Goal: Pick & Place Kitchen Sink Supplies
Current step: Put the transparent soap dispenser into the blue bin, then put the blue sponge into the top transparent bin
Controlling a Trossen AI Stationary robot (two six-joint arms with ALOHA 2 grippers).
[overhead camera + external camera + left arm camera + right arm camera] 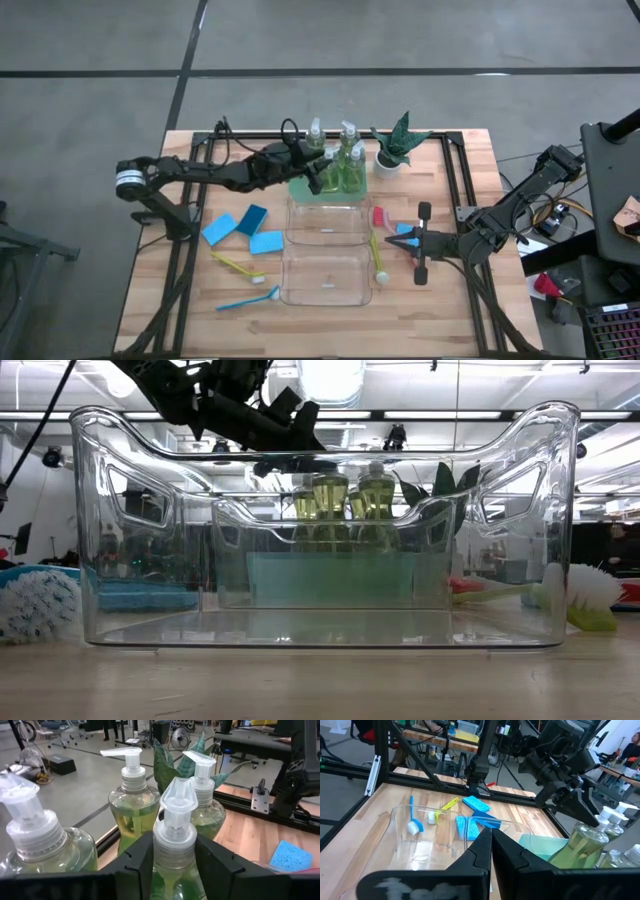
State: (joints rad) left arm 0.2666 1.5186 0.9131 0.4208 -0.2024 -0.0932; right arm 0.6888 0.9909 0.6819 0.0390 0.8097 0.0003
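Four clear pump bottles of yellow-green liquid stand together at the far middle of the table, on or over a green tray (305, 192). My left gripper (175, 840) reaches in from the left and is opening around the nearest bottle (176, 822). The other three (132, 795) (202, 795) (37, 840) stand around it. Blue sponges (252, 218) and yellow (240, 266) and blue (248, 298) brushes lie left of the bins. My right gripper (415, 240) hovers shut and empty right of the bins. My left gripper has the bottle's neck collar (161, 840), just under the pump head, between its two fingers (137, 862), one on each side. The fingers come nearly level from the table's left. The bottle stands upright; my own fingers hide its base.
Two clear bins (325, 222) (325, 275) sit in the middle, near side of the tray. A potted plant (392, 148) stands right of the bottles. A red brush (380, 214), a yellow-green brush (378, 258) and a blue sponge (404, 229) lie between the bins and my right gripper.
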